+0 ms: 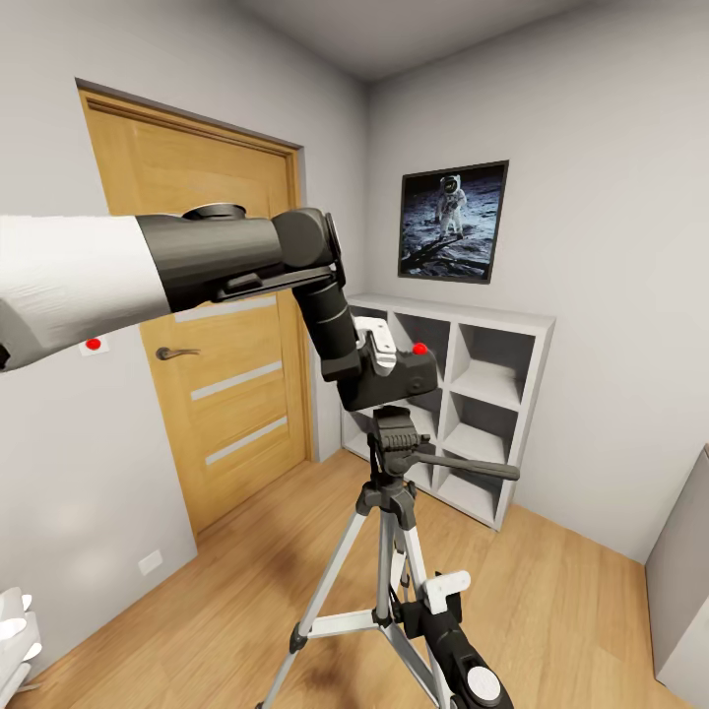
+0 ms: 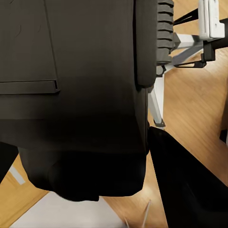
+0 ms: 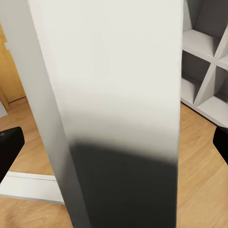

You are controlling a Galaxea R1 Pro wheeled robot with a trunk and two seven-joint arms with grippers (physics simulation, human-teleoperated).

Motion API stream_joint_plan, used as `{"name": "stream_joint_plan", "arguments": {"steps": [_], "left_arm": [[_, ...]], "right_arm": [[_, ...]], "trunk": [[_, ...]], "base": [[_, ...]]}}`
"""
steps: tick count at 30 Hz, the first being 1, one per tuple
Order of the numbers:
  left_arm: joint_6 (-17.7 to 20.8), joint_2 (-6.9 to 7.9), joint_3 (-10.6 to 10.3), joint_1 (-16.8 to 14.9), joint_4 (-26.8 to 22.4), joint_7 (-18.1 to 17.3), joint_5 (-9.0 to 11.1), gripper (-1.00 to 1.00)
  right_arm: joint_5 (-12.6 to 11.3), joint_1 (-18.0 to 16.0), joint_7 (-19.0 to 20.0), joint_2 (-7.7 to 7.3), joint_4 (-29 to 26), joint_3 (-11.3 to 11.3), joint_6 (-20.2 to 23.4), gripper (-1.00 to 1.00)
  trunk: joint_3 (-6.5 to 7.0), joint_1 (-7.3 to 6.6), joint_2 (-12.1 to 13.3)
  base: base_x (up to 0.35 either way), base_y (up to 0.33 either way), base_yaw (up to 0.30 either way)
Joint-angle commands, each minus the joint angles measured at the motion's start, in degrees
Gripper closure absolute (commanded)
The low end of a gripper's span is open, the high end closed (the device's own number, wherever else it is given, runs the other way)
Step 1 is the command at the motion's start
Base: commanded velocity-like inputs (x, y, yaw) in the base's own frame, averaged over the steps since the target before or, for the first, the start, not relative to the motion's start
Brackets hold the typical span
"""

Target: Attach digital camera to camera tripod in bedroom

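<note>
In the bedroom, the left tool [image 1: 379, 362] grips the digital camera [image 1: 399, 379] (red button on top), holding it directly atop the camera tripod [image 1: 389, 512] head. The right tool [image 1: 443, 601] sits low beside a tripod leg; whether it is clenched cannot be told.

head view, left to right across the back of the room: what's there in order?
Oak door → digital camera held in the left pincer above the camera tripod → astronaut picture → white cube shelves.
</note>
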Motion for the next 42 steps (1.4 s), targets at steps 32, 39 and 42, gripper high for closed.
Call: {"name": "stream_joint_plan", "arguments": {"steps": [32, 39, 42], "left_arm": [[0.0, -2.38, -0.1, 3.5, 3.6, 0.0, 0.1, 1.0], [0.0, -2.4, -0.1, 3.5, 3.6, 0.0, 0.1, 1.0], [0.0, -2.39, -0.1, 3.5, 3.6, 0.0, 0.1, 1.0]], "right_arm": [[0.3, 0.0, -0.1, 0.0, 0.0, 0.0, -0.1, -1.0], [0.3, 0.0, -0.1, -0.02, 0.0, 0.0, -0.1, -1.0], [0.3, 0.0, -0.1, -0.02, 0.0, 0.0, -0.1, -1.0]], "trunk": [[-0.03, 0.02, 0.0], [-0.03, 0.02, 0.0], [-0.03, 0.02, 0.0]], "base": [[0.0, 0.0, 0.0], [0.0, 0.0, 0.0], [0.0, 0.0, 0.0]]}}
